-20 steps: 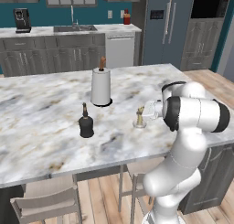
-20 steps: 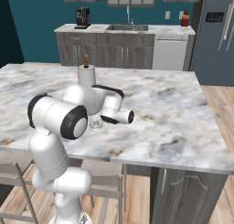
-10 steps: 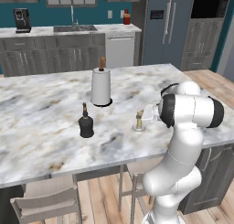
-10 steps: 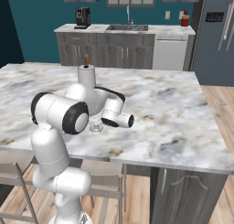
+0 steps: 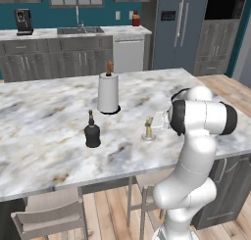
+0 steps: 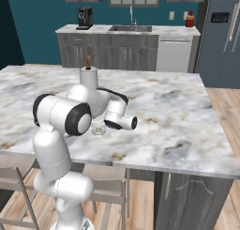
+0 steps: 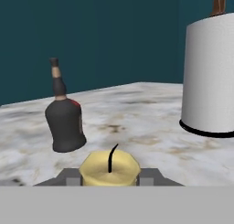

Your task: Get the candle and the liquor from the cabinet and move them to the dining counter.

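Marble dining counter (image 5: 44,131) is under both items: your jaws (image 7: 109,176) pinch the upright candle (image 5: 148,130) between them at its top, whether its base rests fully on the slab can't be told; the liquor (image 7: 65,115) stands beyond, left.

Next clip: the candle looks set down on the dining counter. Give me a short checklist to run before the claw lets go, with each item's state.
1. Candle over the dining counter, well in from the edge: ok.
2. Candle upright: ok in the left base view.
3. Holder fully resting on the marble: cannot tell, its underside is not visible.
4. Claw shut on the candle, fingers on either side in the hand view: ok.
5. Liquor already on the counter, apart from the candle: ok.
6. Paper-towel roll clear of the candle: ok.
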